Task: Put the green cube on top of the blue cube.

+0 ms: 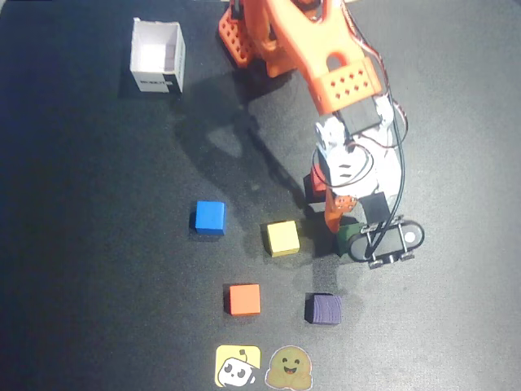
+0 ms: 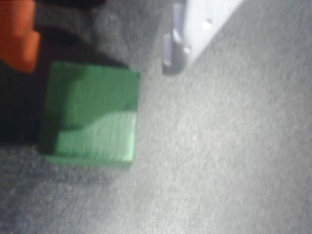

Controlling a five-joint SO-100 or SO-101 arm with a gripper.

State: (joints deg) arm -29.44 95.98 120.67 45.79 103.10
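Dark table (image 1: 98, 269) lies bare around the blue cube (image 1: 209, 217), sitting square. Gripper (image 1: 346, 232) hangs over the green cube (image 1: 348, 238); jaw grip unclear.

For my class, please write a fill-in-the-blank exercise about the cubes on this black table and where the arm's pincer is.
1. In the overhead view, the pincer is at the ____ cube.
2. The cube directly left of the yellow cube in that view is ____.
3. The purple cube lies to the right of the ____ cube.
4. The white box near the top left of the table is open at the ____.

Missing words: green; blue; orange; top
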